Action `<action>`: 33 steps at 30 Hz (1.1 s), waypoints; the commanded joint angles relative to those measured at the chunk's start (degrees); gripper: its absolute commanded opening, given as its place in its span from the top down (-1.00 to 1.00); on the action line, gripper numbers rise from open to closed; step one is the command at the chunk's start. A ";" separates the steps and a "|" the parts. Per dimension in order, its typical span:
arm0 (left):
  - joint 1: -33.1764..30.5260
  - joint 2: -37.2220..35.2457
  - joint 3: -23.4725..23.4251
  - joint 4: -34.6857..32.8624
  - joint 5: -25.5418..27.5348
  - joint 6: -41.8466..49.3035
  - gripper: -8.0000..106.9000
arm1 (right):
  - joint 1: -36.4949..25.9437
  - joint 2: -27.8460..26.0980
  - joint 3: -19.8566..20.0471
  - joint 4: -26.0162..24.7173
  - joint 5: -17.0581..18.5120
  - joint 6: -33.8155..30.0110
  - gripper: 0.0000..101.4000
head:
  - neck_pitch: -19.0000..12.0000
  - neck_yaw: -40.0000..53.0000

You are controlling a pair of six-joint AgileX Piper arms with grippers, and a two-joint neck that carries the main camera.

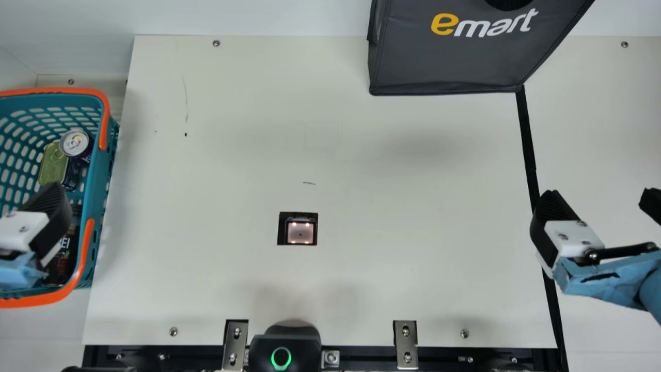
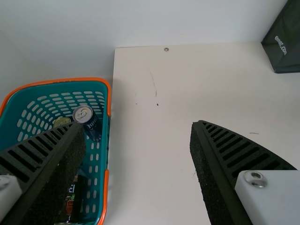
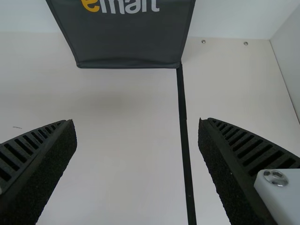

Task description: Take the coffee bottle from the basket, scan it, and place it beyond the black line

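Main view, left gripper: you have your left gripper (image 1: 49, 214) above the basket's near part, partly covering the coffee bottle (image 1: 64, 256) below.
Left wrist view, hold: its fingers (image 2: 234, 150) stand spread well apart; the bottle sits below them, outside the gap, so you aren't gripping it.
Coffee bottle: it's down in the near right corner of the basket, dark with a printed label, alongside the right wall.
Basket: teal with orange handles (image 1: 98, 170), just beside the table's left edge; farther in, you have a dark drinks can (image 1: 76, 143) and a green flat tin (image 1: 51, 164).
Scanner: its lit window (image 1: 300, 232) is set in the table (image 1: 217, 181), between your grippers.
Right gripper: you have it (image 1: 599, 196) over the table's right part, fingers (image 3: 239, 150) spread wide, with the black line (image 1: 526, 139) running between them in the right wrist view.
Bag: the dark grey bag (image 1: 444, 64) stands at the far edge, by the line's far end.
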State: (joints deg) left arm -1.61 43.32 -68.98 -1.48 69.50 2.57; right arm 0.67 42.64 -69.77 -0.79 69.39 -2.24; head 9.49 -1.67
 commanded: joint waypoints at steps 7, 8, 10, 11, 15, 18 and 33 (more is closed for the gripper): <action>0.00 0.00 0.00 0.00 0.00 0.00 -0.71 | 0.00 0.00 0.00 0.00 0.00 0.00 -0.79 | -1.57 9.44; 0.00 0.00 0.00 0.00 0.00 0.00 -0.71 | 0.00 0.00 0.00 0.00 0.00 0.00 -0.79 | -1.57 10.77; 0.00 0.00 0.00 0.00 0.00 0.00 -0.71 | 0.00 0.00 0.00 0.00 0.00 0.00 -0.79 | -1.57 13.44; 0.00 0.00 0.00 0.00 0.00 0.00 -0.71 | 0.00 0.00 0.00 0.00 0.00 0.00 -0.79 | -1.57 14.78; 0.00 0.00 0.00 0.00 0.00 0.00 -0.71 | 0.00 0.00 0.00 0.00 0.00 0.00 -0.79 | -1.57 20.09; 0.00 0.00 0.00 0.00 0.00 0.00 -0.71 | 0.00 0.00 0.00 0.00 0.00 0.00 -0.79 | -1.57 20.09; 0.01 0.03 0.30 0.77 0.08 -0.57 -0.71 | 0.00 0.00 0.00 0.00 0.00 0.00 -0.79 | -1.57 20.09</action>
State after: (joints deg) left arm -1.61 43.32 -68.74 -1.01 69.50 2.15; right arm 0.67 42.64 -69.77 -0.79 69.39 -2.24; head 9.40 18.28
